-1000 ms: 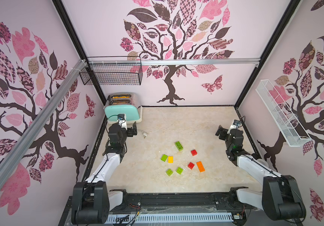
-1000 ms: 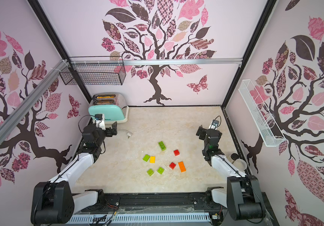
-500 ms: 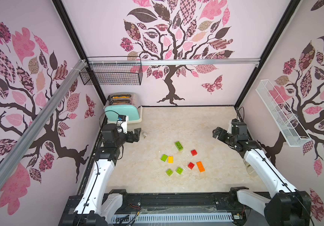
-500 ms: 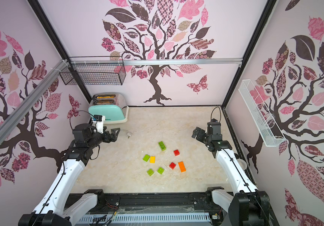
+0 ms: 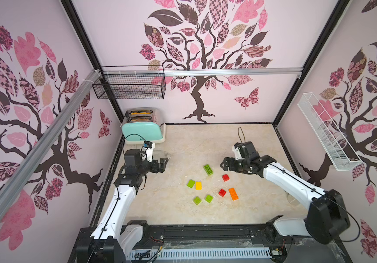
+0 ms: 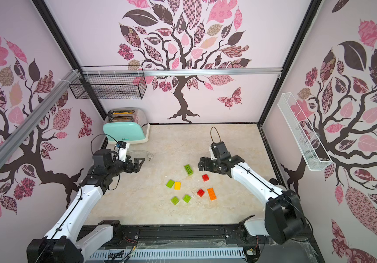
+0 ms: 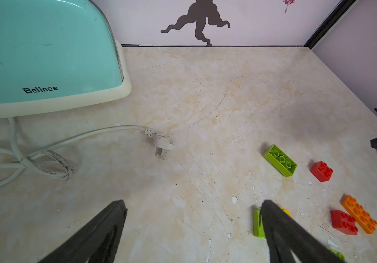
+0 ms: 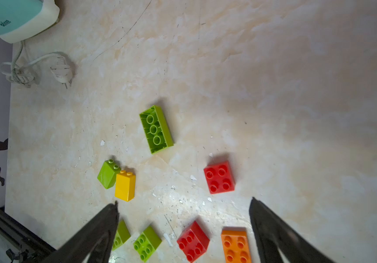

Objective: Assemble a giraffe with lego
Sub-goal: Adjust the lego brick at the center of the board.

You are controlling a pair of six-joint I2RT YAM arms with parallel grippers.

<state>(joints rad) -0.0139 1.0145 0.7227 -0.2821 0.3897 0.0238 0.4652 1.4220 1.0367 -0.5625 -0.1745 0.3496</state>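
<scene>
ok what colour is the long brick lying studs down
Lime green; the long brick shows best in the right wrist view.

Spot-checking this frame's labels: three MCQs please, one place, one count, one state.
1. Where is the toaster? A) robot's far-left corner B) far-right corner C) near edge, centre
2. How many red bricks? A) one B) two C) four
3. How does the long green brick lie? A) studs up B) hollow underside up C) on end
1A: both top views show it there. 2B: two separate red ones show from above. 3B: the right wrist view shows its inner tubes.
</scene>
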